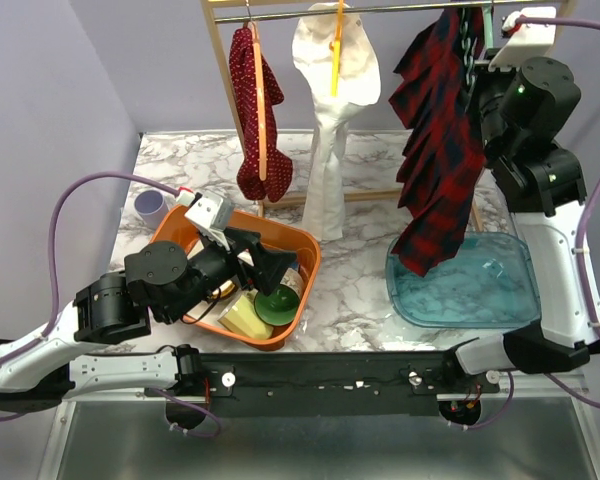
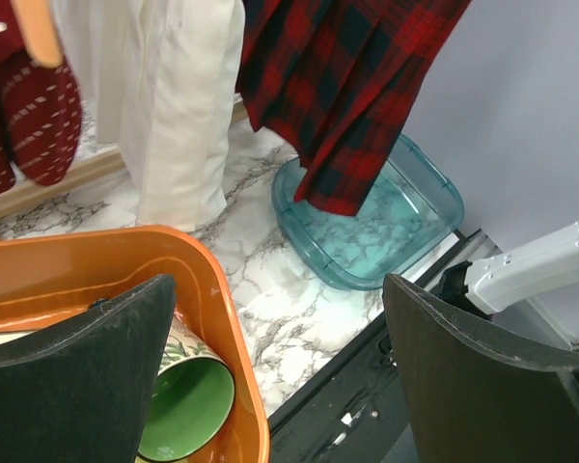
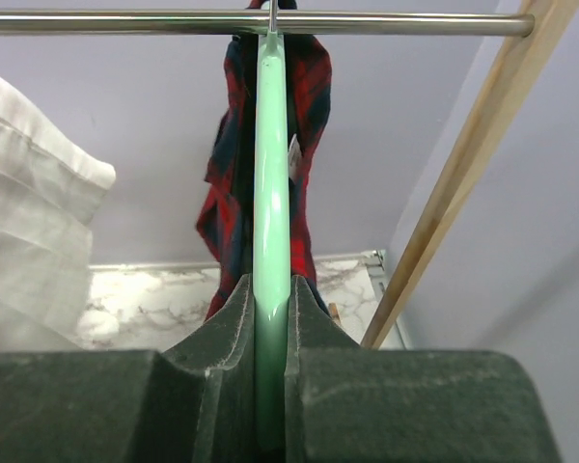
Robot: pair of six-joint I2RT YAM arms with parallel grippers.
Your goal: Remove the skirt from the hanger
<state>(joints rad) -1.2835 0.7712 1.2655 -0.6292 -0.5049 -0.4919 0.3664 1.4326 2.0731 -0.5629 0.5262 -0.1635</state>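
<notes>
Marbled desk lies beneath a clothes rail in the top view. The plaid red skirt hangs from the rail's right end, its hem over a teal tub below that end. Well forward of the rail's left half, the left claw hovers over an orange basket.

From the left wrist, that claw is released, its fingers wide apart and gripping nothing; the skirt's hem hangs ahead, above the tub.

From the right wrist, the right claw is clenched on a mint-green hanger hooked over the rail. The skirt is draped on the hanger just beneath the rail.
</notes>
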